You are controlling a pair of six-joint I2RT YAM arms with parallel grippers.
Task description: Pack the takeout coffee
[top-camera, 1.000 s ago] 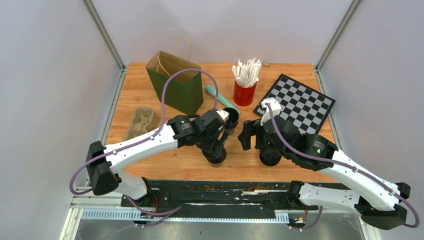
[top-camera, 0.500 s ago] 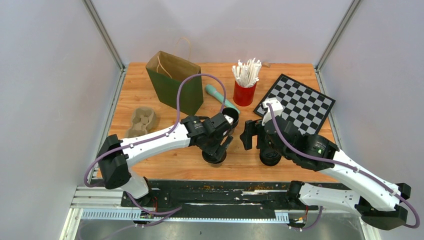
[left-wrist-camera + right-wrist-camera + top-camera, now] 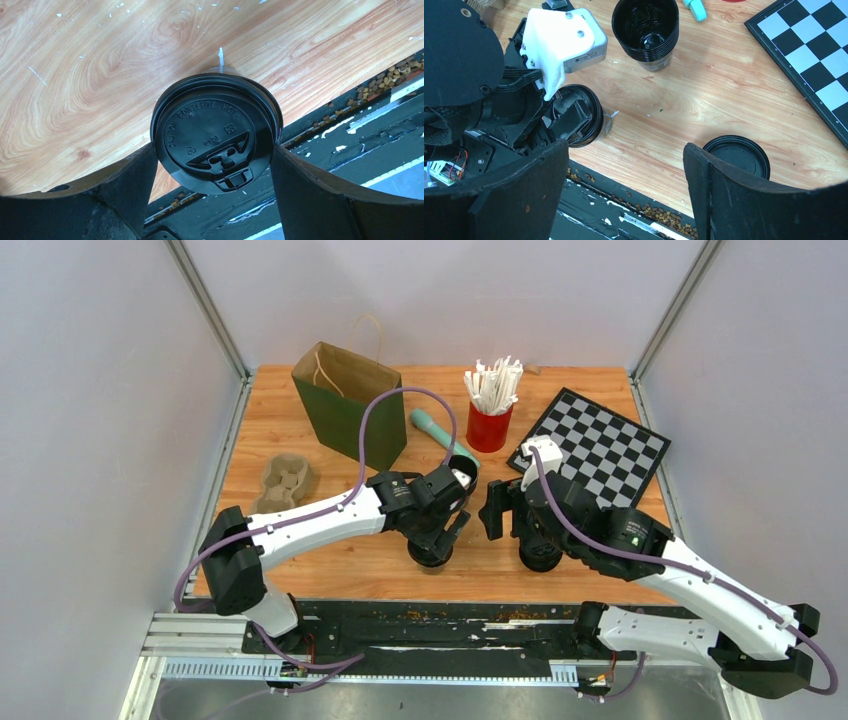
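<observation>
A takeout coffee cup with a black lid [image 3: 215, 132] stands near the table's front edge. My left gripper [image 3: 212, 150] reaches down over the lidded cup [image 3: 430, 552]. Its fingers [image 3: 132, 185] flank the lid's rim closely on both sides, jaws wide and open. My right gripper [image 3: 624, 147] hovers open and empty just to the right, seen as the right gripper [image 3: 497, 512] from above. A loose black lid [image 3: 736, 157] lies on the wood by its right finger. The green paper bag [image 3: 350, 405] stands open at the back left. The brown cup carrier [image 3: 283, 483] lies left of it.
A stack of empty black cups [image 3: 645, 27] stands behind the grippers. A teal object [image 3: 440, 435] lies beside the bag, and a red cup of white straws [image 3: 490, 410] stands to the right of it. A checkerboard [image 3: 590, 445] lies at the back right. The black rail [image 3: 350, 145] runs just past the front edge.
The left arm's elbow has swung right and forward while its gripper stayed at the lidded cup, jaws slightly wider. The right arm has barely moved.
</observation>
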